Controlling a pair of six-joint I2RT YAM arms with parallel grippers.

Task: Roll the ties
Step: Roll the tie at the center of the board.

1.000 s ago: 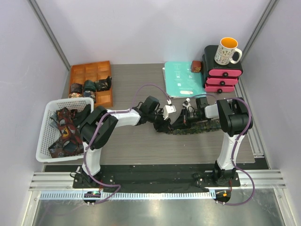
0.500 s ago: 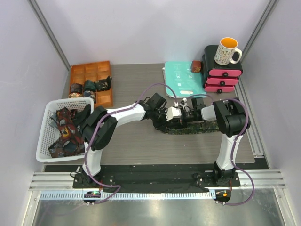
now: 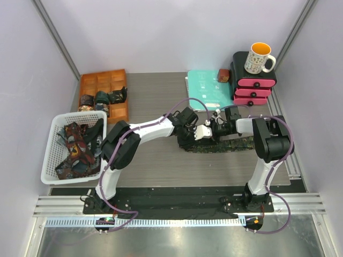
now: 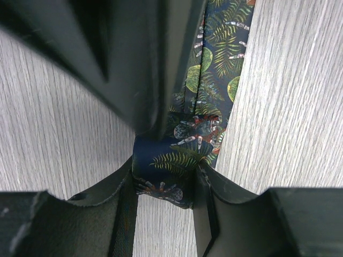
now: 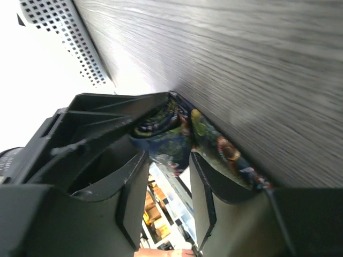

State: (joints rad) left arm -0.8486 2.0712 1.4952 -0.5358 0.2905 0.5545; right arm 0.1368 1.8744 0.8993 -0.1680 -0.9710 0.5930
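One of the ties [image 3: 228, 143], dark with a leaf print, lies as a flat strip across the table's middle. Its left end is wound into a small roll [image 4: 163, 174]. My left gripper [image 4: 163, 184] is shut on that roll, with both fingers pressed against its sides. In the top view the left gripper [image 3: 199, 134] meets the right gripper [image 3: 213, 129] tip to tip over the roll. In the right wrist view the right gripper [image 5: 167, 160] stands open, and the roll [image 5: 161, 136] sits just at its fingertips. The flat part of the tie [image 5: 225, 152] runs off beside it.
A white basket [image 3: 53, 134] at the left holds several loose ties. An orange compartment tray [image 3: 102, 80] behind it holds rolled ones. At the back right are a teal folder [image 3: 206, 88] and pink drawers [image 3: 254, 85] with a mug [image 3: 260, 58] on top.
The left gripper hardly moved and narrowed its grip on the roll. The right gripper went from shut to open.
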